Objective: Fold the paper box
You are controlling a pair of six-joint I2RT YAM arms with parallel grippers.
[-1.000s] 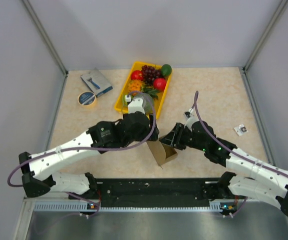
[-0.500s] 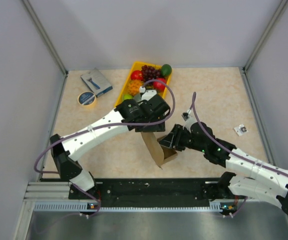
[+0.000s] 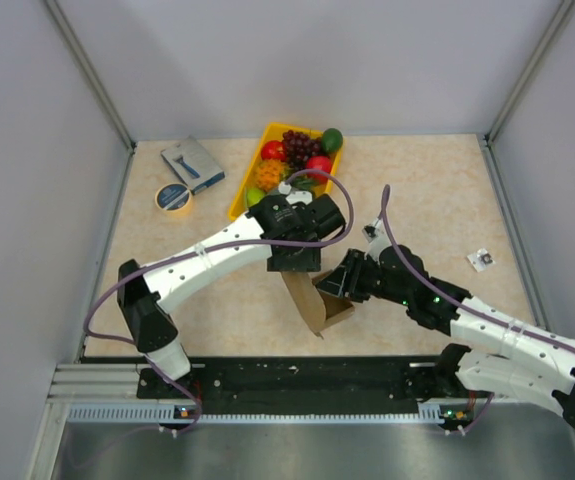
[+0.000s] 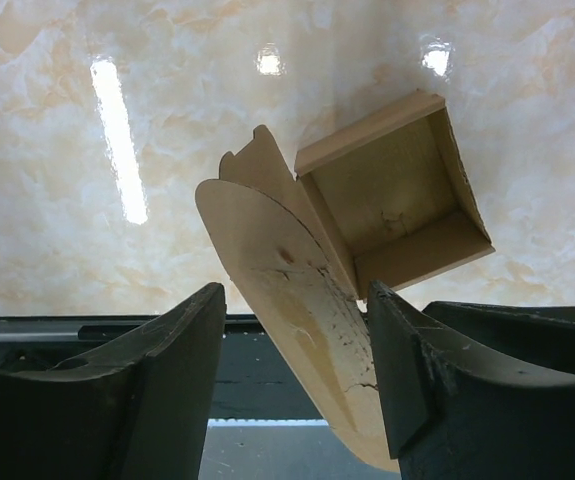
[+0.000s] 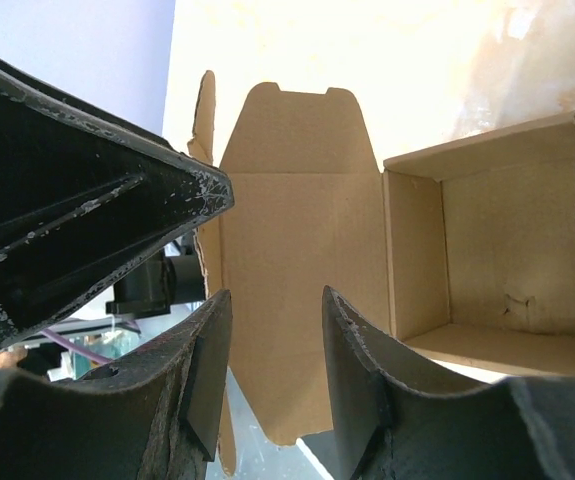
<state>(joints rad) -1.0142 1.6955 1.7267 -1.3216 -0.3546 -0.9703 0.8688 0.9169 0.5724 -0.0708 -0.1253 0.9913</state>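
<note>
What I'd worry about first is the tall rounded lid flap [image 4: 287,270] of the paper box [image 3: 317,305]. It stands up between the left gripper [image 4: 297,300] jaws, well off to one side of the gap. If they pinch from there, I reckon the flap bends where it is scuffed rather than along its crease, or twists sideways and drags the whole box with it. The box is light and only half made, so a push on that flap could easily tip it over or slide it across the marbled table [image 4: 67,150]. That depends mostly on how firmly the other arm has it, and I can't judge that. The left jaws stand well apart and hold nothing. The flap runs up the gap close against one finger, maybe brushing it, with clear space to the other. The open square body [image 4: 397,205] sits just beyond that closer finger, mouth towards the camera. The right gripper [image 5: 274,295] has its jaws partly apart. The flap's broad face fills the space beyond and between them, and the body lies just outside one finger. I cannot tell whether these jaws pinch any cardboard or merely stand against it.
</note>
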